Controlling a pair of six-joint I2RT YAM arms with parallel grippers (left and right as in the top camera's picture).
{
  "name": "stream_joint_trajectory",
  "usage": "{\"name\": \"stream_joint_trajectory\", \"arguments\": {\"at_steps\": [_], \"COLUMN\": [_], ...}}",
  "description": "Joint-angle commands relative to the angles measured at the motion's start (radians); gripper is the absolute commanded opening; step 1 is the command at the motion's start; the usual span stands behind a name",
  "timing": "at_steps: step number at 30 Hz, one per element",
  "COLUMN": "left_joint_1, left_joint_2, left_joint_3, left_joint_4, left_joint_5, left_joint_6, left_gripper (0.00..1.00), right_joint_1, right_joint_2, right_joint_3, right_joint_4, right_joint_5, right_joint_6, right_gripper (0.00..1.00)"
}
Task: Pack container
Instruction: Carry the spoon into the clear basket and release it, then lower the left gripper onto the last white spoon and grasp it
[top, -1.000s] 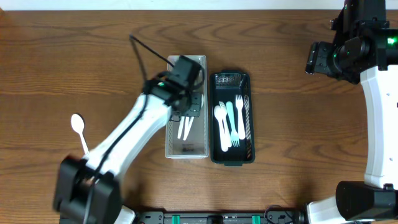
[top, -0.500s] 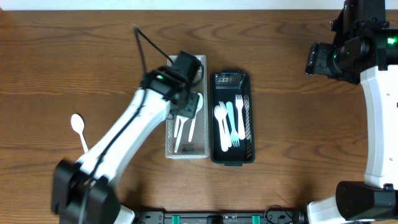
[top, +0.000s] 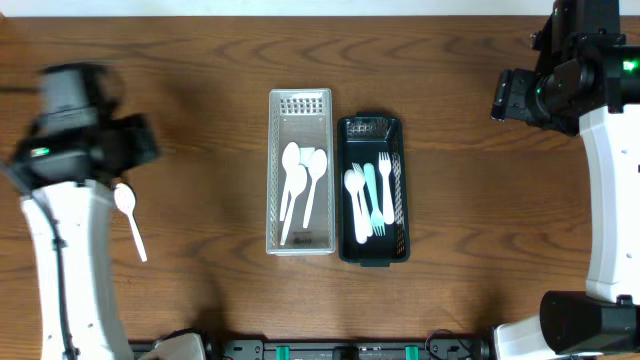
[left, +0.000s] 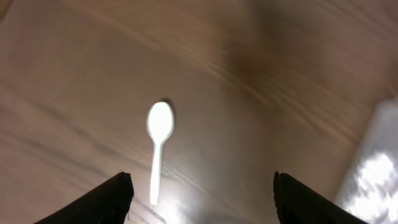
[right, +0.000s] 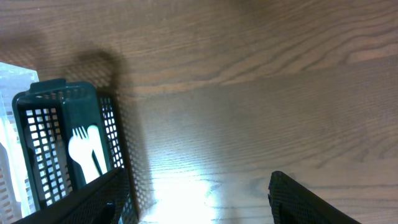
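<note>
Left claw (left: 202, 186) — fingers spread wide, nothing between them, over the left side of the tabletop (left: 261, 74). One loose white spoon (left: 158, 134) lies flat on the wood below it, well apart from the containers. Pale tray (top: 300, 100) at centre holds three white spoons (top: 298, 185). Black basket (top: 345, 250), just beside the tray on its right, holds forks (top: 372, 195), white and pale blue. Right claw (right: 196, 190) — fingers apart, empty, over bare wood, with the basket's end at the edge of its wrist view
</note>
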Motion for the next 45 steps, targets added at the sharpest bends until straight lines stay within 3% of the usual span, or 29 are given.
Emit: {"name": "stream_joint_trajectory", "arguments": {"at_steps": [1,7,18,36,38,42,45], "left_joint_1": [0.152,0.282,0.283,0.264,0.261,0.259,0.259], "left_joint_2": [0.041,0.178,0.415,0.605,0.615,0.624,0.624], "left_joint_3": [-0.077,-0.192,-0.227,-0.227,-0.227,-0.227,-0.227], "left_joint_4": [0.037,0.129,0.204,0.232,0.231,0.226,0.223], "left_joint_5": [0.139,0.138,0.138,0.115,0.115,0.115,0.115], "left_joint_6": [0.004,0.002,0.045,0.092,0.092,0.092,0.091], "left_gripper": [0.75,0.75,0.75,0.71,0.66,0.40,0.36], "right_joint_1": [-0.012,-0.012,-0.012,-0.012,-0.012,-0.012,-0.012], "right_joint_2": [-0.002,-0.002,-0.001,-0.001,-0.001,-0.001,-0.001], "right_joint_3": [0.005,0.005,0.005,0.005,0.005,0.005,0.005], "right_joint_4": [-0.002,0.004,0.014,0.026,0.026,0.026,0.026], "right_joint_5": [0.011,0.011,0.011,0.011,0.011,0.011,0.011], "right_joint_6": [-0.010,-0.010,-0.010,-0.010,-0.010,-0.010,-0.010], "right_gripper": [0.75,0.75,0.75,0.76,0.76,0.75,0.76]}}
